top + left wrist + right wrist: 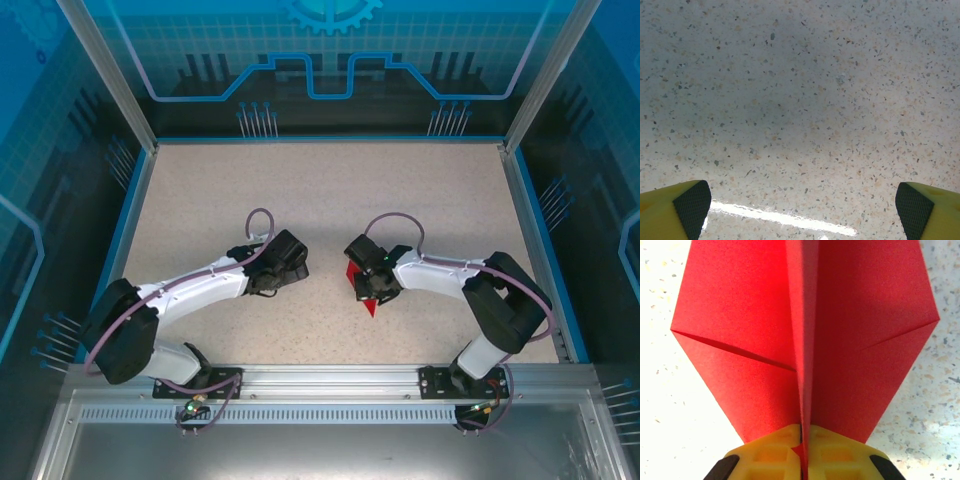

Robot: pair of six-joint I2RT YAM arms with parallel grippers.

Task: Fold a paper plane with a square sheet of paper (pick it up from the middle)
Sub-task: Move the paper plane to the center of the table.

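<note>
Paper plane (740,315) well inside table (330,190) edges

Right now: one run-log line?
left end effector: open, empty | right end effector: shut on folded red paper at centre ridge | stage: folding done, pick-up

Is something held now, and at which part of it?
The right gripper holds the folded red paper, its fingers pinching the centre ridge. The left gripper holds nothing.
</note>
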